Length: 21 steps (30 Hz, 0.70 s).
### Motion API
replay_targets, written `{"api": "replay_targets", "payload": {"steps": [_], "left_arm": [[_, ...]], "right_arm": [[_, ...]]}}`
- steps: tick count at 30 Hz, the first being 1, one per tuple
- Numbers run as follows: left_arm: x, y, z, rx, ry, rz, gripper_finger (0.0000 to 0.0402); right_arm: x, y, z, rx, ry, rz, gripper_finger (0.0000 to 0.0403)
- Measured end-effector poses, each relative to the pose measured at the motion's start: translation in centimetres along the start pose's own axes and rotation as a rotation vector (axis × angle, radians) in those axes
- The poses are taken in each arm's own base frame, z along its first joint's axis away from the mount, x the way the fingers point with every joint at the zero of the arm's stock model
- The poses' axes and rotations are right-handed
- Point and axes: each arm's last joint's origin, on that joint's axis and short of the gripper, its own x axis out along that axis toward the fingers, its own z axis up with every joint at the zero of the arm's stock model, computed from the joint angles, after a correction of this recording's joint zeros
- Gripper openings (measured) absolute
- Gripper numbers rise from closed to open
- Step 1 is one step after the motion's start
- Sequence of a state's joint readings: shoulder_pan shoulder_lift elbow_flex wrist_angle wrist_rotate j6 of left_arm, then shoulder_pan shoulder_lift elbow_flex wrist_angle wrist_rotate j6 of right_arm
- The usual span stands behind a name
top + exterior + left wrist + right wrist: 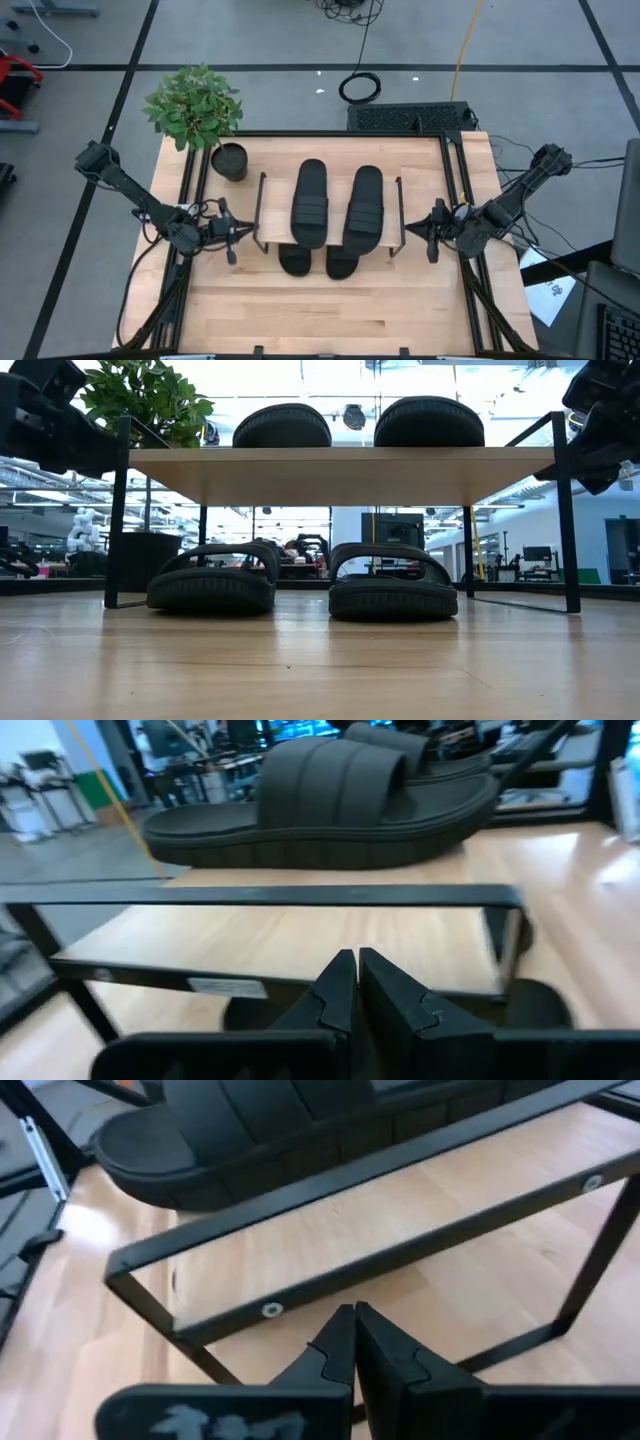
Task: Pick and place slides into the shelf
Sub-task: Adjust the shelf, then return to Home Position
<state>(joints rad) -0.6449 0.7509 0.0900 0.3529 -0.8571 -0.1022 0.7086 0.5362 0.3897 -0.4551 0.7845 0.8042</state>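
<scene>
My left gripper [232,243] has its fingers pressed together on nothing, hanging just outside the shelf's [275,190] left side frame; my right gripper [432,236] is likewise pinched closed and empty, just off the right frame. Between them, two slides [310,203] lie side by side on the top board, long axes running front to back, and the other two sit on the table beneath it, toes poking out at the near edge [295,262]. I judge all four are placed. Each arm is nearer its own side's pair, so any follow-up is a plain retreat outward.
</scene>
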Motion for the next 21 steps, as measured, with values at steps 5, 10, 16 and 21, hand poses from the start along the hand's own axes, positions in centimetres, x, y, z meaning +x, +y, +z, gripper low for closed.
{"api": "replay_targets", "payload": {"steps": [5, 10, 16, 21], "left_arm": [[-0.1, 0.3, -0.3, 0.054, 0.021, 0.064, 0.0023], [-0.3, 0.8, -1.5, 0.117, 0.105, 0.087, 0.0023], [-0.8, 1.6, -2.0, 0.123, 0.13, 0.171, 0.0021], [-1.3, 2.1, -1.0, 0.151, 0.066, 0.188, 0.0004]], "right_arm": [[-0.5, -0.4, 0.3, 0.009, -0.021, 0.021, 0.0], [-1.2, -0.8, 0.8, 0.003, -0.062, 0.053, 0.0], [-2.1, -1.6, 1.5, -0.009, -0.136, 0.079, 0.0], [-3.1, -2.1, 2.4, -0.065, -0.222, 0.128, 0.0]]}}
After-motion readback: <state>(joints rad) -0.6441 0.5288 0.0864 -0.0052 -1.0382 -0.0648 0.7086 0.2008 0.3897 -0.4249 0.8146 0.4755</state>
